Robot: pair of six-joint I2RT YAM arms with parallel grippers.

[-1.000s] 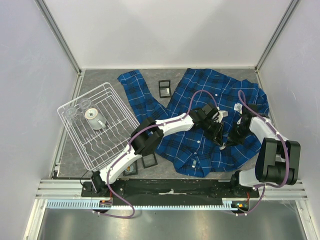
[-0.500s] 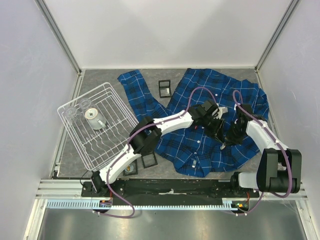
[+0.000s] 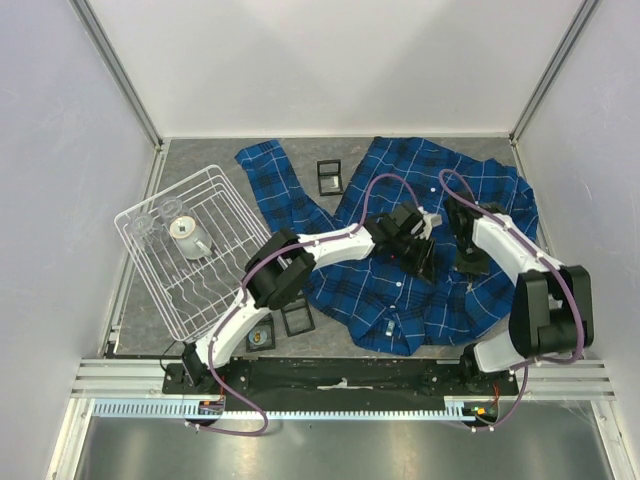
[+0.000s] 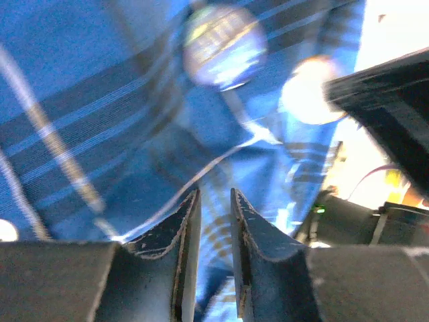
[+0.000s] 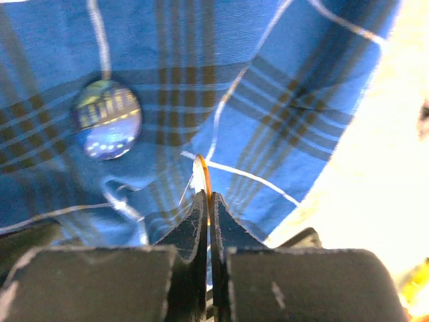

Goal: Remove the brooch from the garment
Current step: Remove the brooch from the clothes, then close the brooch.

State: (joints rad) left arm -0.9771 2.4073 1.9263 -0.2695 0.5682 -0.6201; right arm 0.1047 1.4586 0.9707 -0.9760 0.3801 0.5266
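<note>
The blue plaid garment [image 3: 400,300] lies spread on the right half of the table. My right gripper [image 5: 208,196] is shut on the rim of a thin round brooch [image 5: 202,176], seen edge-on, orange-rimmed and just above the cloth. A second round brooch [image 5: 107,119], blue and patterned, sits on the garment [image 5: 281,80] to its left, and it also shows in the left wrist view as a blurred badge [image 4: 224,45]. My left gripper [image 4: 215,194] hovers close over the cloth [image 4: 80,100], jaws a narrow gap apart with fabric showing through. In the top view the left gripper [image 3: 424,260] and right gripper [image 3: 468,262] are side by side over the shirt, a gap between them.
A white wire rack [image 3: 195,260] holding a white cup [image 3: 185,232] stands at the left. Small black-framed squares lie beyond the shirt [image 3: 329,177] and near its front edge [image 3: 296,320]. Enclosure walls close in the sides and back.
The right gripper has drawn up and away from the near edge with the brooch pinched in it. The left gripper shifted slightly back and left over the shirt, its jaws widening then narrowing.
</note>
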